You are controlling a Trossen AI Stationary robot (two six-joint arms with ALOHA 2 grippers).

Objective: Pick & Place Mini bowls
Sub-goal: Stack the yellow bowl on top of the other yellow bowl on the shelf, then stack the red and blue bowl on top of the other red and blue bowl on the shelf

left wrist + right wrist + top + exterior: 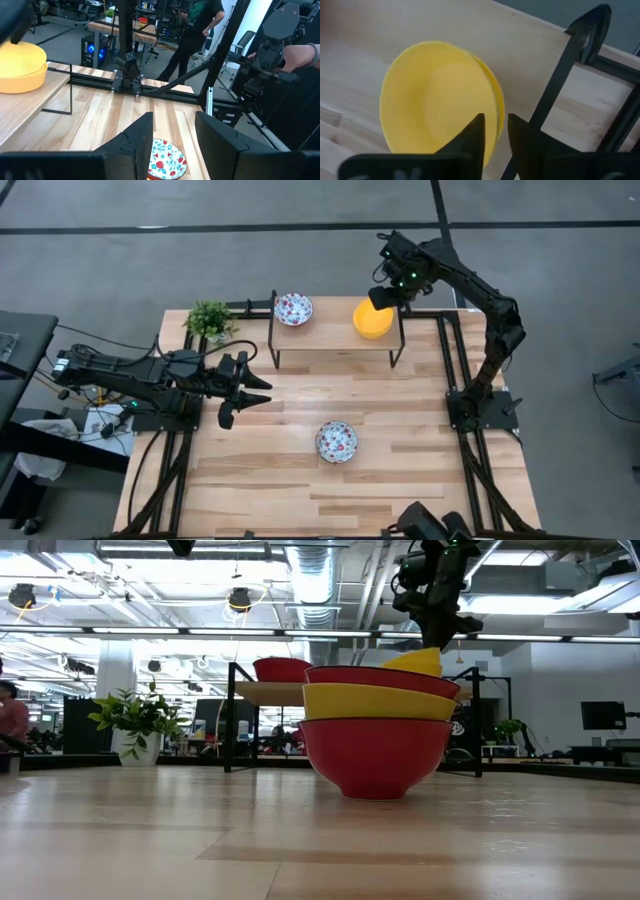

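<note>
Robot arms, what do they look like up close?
Both are dark, jointed arms. The left gripper has two pointy black fingers, and black cables trail behind it. The right gripper is black too, with a tiny green light glowing near its wrist.

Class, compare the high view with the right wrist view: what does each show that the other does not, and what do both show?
Only the high view shows the left gripper, open over the table, the potted plant and two floral bowls. Only the right wrist view shows the right gripper slightly open near the yellow bowl's rim. Both show that bowl at the raised shelf with the right arm above it.
</note>
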